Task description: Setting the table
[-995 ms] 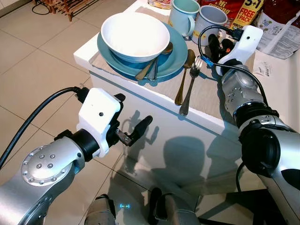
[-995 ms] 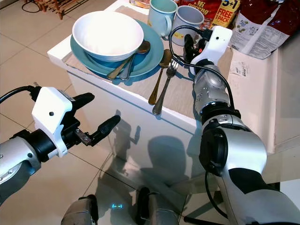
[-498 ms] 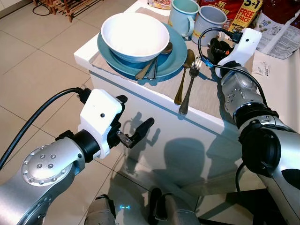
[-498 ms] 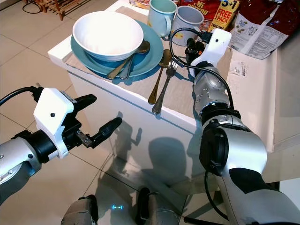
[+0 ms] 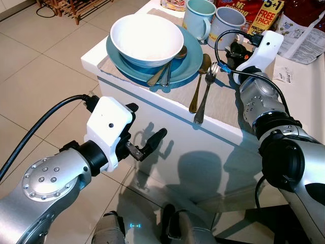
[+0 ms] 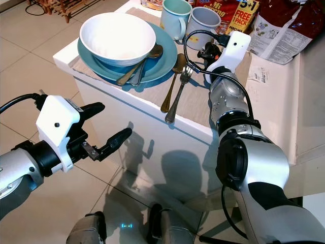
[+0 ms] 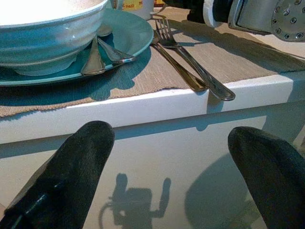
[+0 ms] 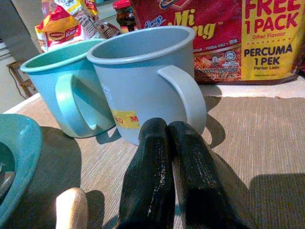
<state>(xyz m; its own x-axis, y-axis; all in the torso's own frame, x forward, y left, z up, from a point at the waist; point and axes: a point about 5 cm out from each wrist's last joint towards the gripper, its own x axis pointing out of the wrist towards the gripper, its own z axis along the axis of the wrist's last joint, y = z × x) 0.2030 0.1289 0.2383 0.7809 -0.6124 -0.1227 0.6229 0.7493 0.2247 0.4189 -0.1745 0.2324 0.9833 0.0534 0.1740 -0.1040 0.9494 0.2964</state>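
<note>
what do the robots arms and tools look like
Both arms are silver metal with black joint collars and bolted round caps. Each wrist carries a white boxy housing fed by a black cable. The left tool and right tool each have two long black fingers.

Home dining corner: tiled floor (image 5: 45, 76), white table (image 5: 304, 86), noodle packs (image 6: 244, 15).

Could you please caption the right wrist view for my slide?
Right gripper, shut, resting on the placemat before two mugs.
</note>
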